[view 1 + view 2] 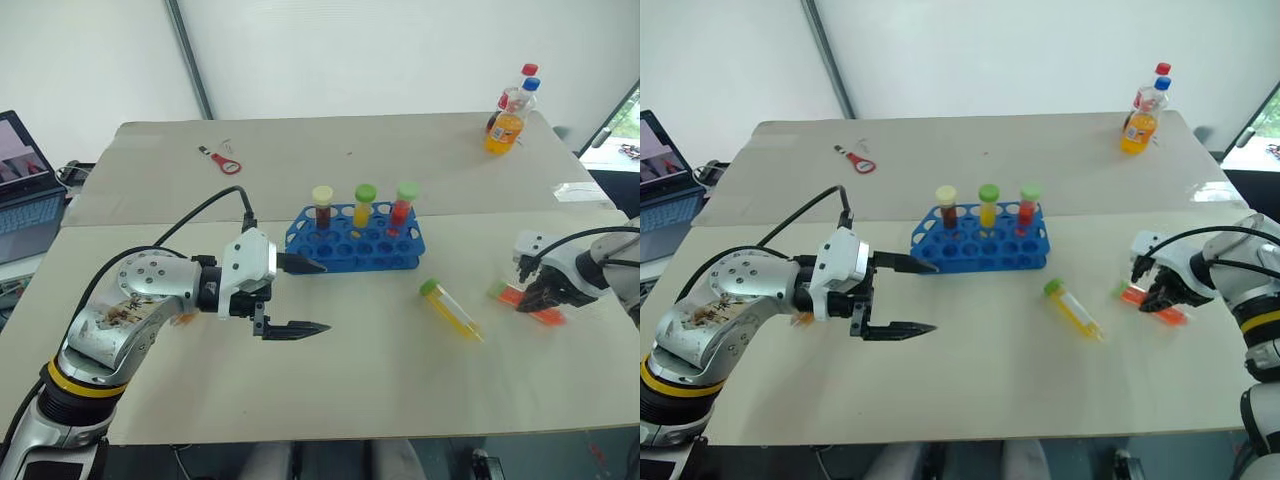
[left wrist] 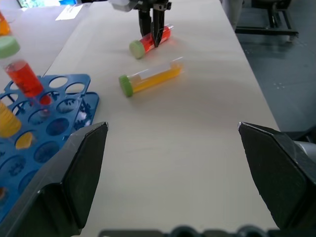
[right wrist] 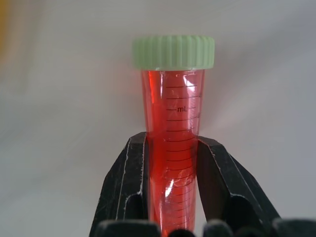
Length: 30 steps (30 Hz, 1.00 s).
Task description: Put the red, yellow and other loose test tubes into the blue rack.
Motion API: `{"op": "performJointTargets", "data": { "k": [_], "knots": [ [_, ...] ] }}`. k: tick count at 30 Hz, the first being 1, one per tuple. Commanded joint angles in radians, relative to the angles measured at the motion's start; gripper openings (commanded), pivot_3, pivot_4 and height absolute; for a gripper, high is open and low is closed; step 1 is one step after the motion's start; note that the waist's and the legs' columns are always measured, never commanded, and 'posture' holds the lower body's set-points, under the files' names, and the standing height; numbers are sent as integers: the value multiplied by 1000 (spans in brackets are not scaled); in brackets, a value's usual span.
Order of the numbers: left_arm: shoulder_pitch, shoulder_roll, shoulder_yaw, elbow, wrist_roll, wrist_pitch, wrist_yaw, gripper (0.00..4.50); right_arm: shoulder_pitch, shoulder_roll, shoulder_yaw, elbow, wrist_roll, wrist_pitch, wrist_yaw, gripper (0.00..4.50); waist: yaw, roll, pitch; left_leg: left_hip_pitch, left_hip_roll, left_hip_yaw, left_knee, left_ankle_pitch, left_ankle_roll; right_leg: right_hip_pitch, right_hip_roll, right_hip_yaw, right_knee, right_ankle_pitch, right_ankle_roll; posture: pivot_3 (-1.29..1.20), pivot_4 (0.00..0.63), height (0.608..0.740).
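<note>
while lying on the worktop (image 1: 330, 340), the red tube (image 3: 173, 148) is gripped by the right hand (image 1: 541, 298).
the left hand (image 1: 305, 297) is held open near the blue rack (image 1: 352, 250).

Six test tubes (image 1: 450, 309), one blue rack (image 1: 355, 240), two bottles (image 1: 508, 120).

Two drink bottles (image 1: 508, 118), a red opener (image 1: 221, 160), and a laptop (image 1: 22, 180).

Bare beige tabletop (image 1: 330, 390) gives you passing room in front of the bright blue plastic rack (image 1: 352, 245). The loose yellow-liquid tube with green cap (image 1: 450, 309) lies between rack and right gripper (image 1: 535, 300), blocking a straight path.
</note>
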Motion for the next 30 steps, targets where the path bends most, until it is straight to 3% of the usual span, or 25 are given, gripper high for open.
{"op": "performJointTargets", "data": {
  "k": [1,4,7,9,13,18,30],
  "knots": [
    [32,-3,107,25,-21,-61,12,4500,37,-43,-207,-225,145,9,-19,942,-2,0,0,-1,0,0,0,0,0,-1,0,0,1,0,0,0,150,740],
    [54,9,138,30,-39,-39,13,4500,134,-4,-367,-418,249,56,-95,942,3,0,0,-1,1,0,0,0,0,-2,1,0,1,0,0,0,150,740],
    [51,-5,154,28,-64,-25,30,4500,241,203,-564,-607,371,51,-302,941,15,-8,-3,-1,2,-1,0,0,0,-2,2,0,0,0,0,0,150,740],
    [45,-11,144,25,-65,-19,41,4500,289,344,-617,-688,387,4,-453,941,22,-10,-4,-1,3,-1,0,0,0,-1,3,0,0,1,-2,0,150,740],
    [30,-19,128,18,-75,-1,49,4500,323,523,-616,-768,413,35,-654,941,29,-9,-4,-1,0,-1,0,1,-2,-2,1,2,1,3,0,0,150,740],
    [-16,-36,110,28,-88,19,59,4500,329,685,-527,-711,345,-125,-847,941,26,-10,-4,0,0,-1,0,1,-2,-2,2,3,0,5,-1,0,150,740],
    [-47,-47,88,30,-92,30,63,4500,329,781,-419,-525,305,-302,-983,941,16,-10,-4,-2,1,3,-2,2,-4,-10,4,9,3,5,-1,0,150,740]
  ]
}}
